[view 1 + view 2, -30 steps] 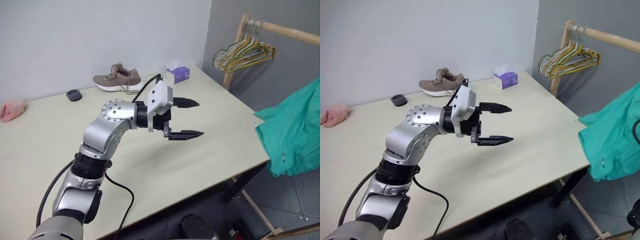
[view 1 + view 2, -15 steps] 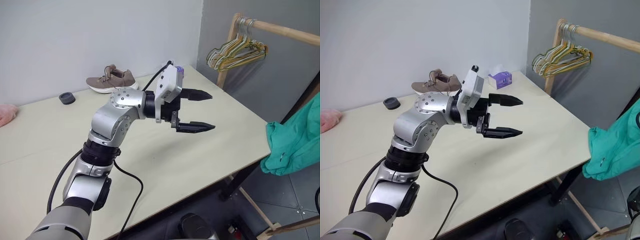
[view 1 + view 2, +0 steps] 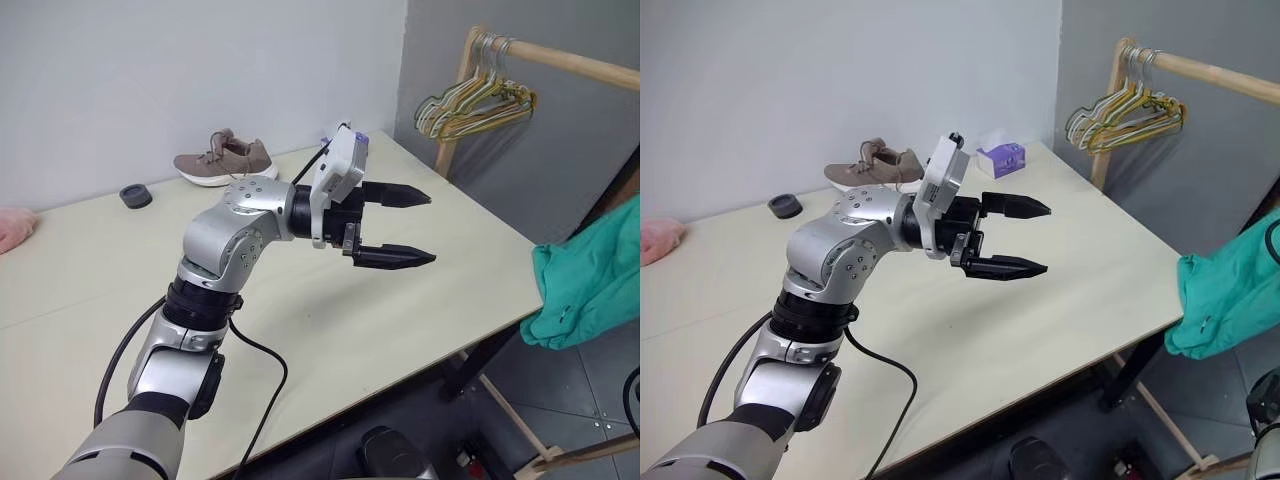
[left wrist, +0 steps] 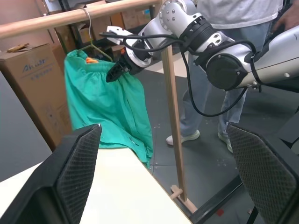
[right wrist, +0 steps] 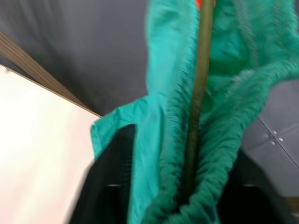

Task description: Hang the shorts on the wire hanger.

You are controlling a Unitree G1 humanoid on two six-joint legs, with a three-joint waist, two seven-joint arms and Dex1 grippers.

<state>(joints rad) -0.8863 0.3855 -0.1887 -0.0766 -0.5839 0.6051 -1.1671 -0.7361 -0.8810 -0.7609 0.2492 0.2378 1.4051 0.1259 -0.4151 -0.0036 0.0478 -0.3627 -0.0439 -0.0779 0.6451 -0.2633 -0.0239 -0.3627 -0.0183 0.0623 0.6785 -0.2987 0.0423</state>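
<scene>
Our left pincer (image 3: 398, 225) is wide open and empty over the desk (image 3: 420, 300). Our right pincer (image 4: 113, 74) touches the shorts (image 4: 110, 105) on the wire hanger (image 4: 93, 44); we cannot tell its grip.

The left arm is raised and bent at the elbow, and its wrist is turned to the right, so the left gripper (image 3: 393, 226) points about level, with its two black fingers wide apart and nothing between them. The right gripper (image 4: 115, 73) is stretched out far to the right side with a slightly bent arm; its fingers are hard to read.
</scene>
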